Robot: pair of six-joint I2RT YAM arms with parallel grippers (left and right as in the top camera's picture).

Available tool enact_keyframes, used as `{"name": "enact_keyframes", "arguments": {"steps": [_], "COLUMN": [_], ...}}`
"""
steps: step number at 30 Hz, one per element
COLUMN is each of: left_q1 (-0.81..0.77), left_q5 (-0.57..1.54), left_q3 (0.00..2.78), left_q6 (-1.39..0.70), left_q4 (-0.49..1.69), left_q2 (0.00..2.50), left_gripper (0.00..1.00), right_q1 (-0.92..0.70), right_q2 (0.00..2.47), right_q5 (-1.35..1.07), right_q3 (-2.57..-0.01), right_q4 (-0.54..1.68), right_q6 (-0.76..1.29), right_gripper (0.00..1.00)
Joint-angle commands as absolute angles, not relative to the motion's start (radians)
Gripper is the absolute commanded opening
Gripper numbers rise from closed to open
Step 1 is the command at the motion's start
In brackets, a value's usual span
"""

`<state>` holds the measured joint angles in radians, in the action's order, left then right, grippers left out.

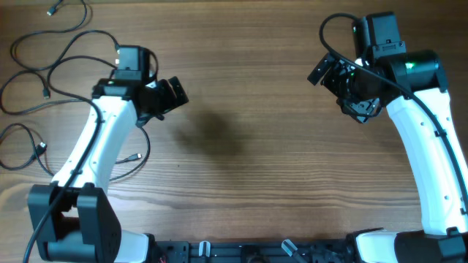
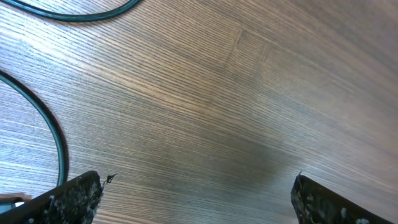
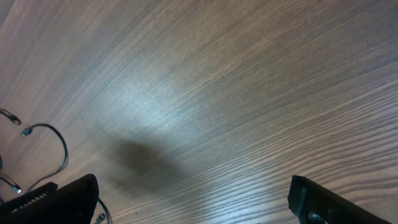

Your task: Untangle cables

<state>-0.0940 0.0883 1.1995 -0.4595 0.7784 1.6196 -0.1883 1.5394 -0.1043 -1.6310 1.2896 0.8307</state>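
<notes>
Nearest your side, mid-table (image 1: 248,183), two entries. Left gripper (image 2: 196,186): jaws spread wide, holding nothing. Right gripper (image 3: 194,186): likewise wide and empty. Farther off, along the left edge to the far corner: cables (image 1: 69,47), loose overlapping loops, one close beside the left arm. Hazard: you could snag that loop with the arm, or pinch two strands together and tighten the tangle.

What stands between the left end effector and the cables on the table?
Nothing visible does. The left end effector hangs open above bare table, and the nearest of the cables curves just beside it, uncovered.
</notes>
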Motion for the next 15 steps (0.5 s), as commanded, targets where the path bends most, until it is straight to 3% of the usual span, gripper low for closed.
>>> {"name": "enact_keyframes", "arguments": {"steps": [1,15], "left_q1": [-0.114,-0.056], "left_q5": [-0.021,-0.136], "left_q3": [1.195,1.195], "left_q6": [-0.482,-0.475], "left_q4": [0.779,0.910], "left_q2": [1.641,1.683], "left_gripper": [1.00,1.00], "right_q1": [-0.194,-0.194], "right_q2": [1.556,1.556], "right_q5": [-0.113,-0.152], "right_q3": [-1.621,-1.621], "right_q4": [1.297,1.295], "right_q6": [0.812,0.836], "right_gripper": [1.00,1.00]}}
